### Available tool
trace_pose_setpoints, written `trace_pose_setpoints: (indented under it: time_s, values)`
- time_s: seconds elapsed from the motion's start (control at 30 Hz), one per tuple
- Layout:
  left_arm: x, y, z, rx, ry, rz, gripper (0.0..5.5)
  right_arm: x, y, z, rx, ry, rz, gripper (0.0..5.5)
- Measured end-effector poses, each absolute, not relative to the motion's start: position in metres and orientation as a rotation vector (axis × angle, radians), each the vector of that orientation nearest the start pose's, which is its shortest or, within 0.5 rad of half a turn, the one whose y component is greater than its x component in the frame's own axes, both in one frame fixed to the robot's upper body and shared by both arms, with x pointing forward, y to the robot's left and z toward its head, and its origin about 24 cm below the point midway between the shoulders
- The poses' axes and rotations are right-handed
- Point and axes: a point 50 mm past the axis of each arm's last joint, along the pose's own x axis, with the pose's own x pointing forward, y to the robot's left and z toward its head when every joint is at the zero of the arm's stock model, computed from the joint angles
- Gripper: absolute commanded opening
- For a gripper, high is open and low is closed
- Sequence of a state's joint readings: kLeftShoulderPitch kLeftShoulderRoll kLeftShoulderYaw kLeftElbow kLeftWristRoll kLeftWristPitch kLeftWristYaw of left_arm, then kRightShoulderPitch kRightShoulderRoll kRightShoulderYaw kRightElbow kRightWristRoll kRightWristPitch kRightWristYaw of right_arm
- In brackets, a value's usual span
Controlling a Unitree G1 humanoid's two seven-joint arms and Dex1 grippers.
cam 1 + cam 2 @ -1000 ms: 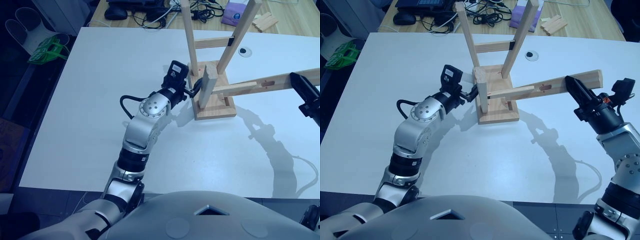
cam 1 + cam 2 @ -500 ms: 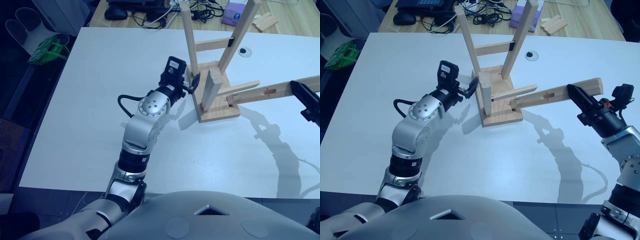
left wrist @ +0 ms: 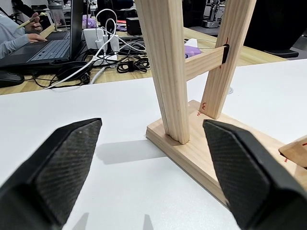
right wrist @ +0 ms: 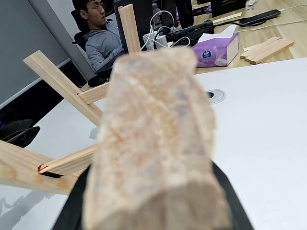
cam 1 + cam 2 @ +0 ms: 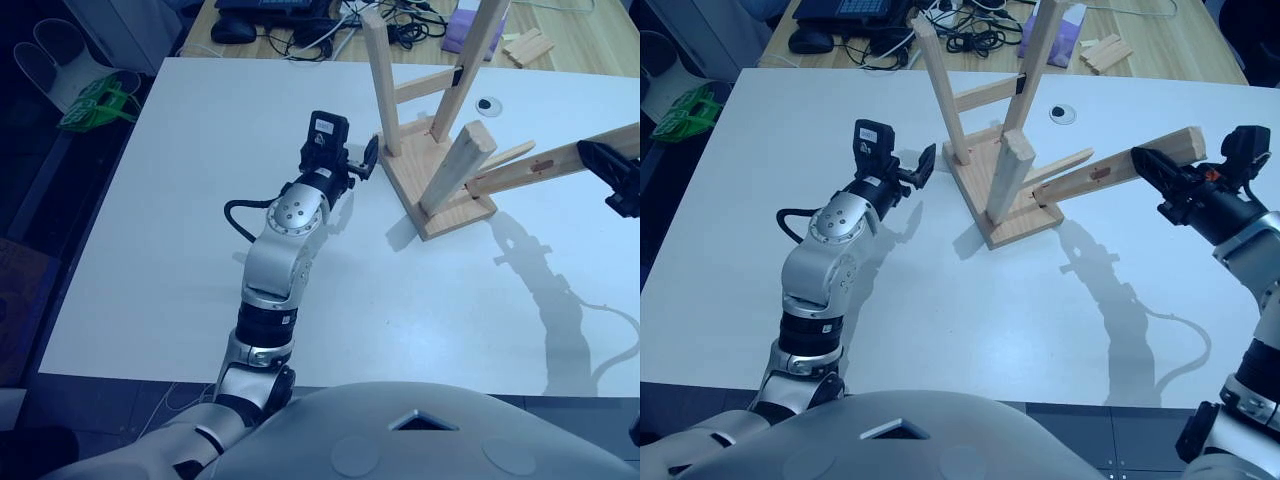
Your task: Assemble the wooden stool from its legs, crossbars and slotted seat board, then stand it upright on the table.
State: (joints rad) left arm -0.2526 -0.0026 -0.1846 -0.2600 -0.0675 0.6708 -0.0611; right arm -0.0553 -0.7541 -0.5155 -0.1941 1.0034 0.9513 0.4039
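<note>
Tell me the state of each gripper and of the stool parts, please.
Pale wooden stool: upside down, partly assembled.
Rectangular wooden seat board: on the white table.
Slanted wooden leg: not upright, lower end at the seat board.
Left gripper: open, touching nothing.
Right gripper: shut on the slanted wooden leg.

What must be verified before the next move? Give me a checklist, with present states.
1. Grip: right gripper shut on the held leg: ok.
2. Clearance: left gripper open, apart from the seat board: ok.
3. The two far legs joined by their crossbar and standing in the seat board: ok.
4. Lower end of the held leg seated in its slot: cannot tell.
5. The stool upright on its legs: not ok; board down, legs up.
</note>
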Motion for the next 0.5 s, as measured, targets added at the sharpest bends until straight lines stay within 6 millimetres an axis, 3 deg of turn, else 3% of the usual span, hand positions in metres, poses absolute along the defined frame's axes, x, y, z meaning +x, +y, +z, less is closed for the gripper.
trace_pose_setpoints:
  time_s: [0.27, 0.5]
  values:
    - [0.280, 0.081, 0.096, 0.008, 0.174, -0.319, 3.91, 0.233, -0.288, 0.152, 0.310, 0.355, 0.346, 1.02]
    - [0.281, 0.081, 0.094, 0.005, 0.171, -0.316, 3.91, 0.246, -0.292, 0.169, 0.192, 0.438, 0.480, 1.02]
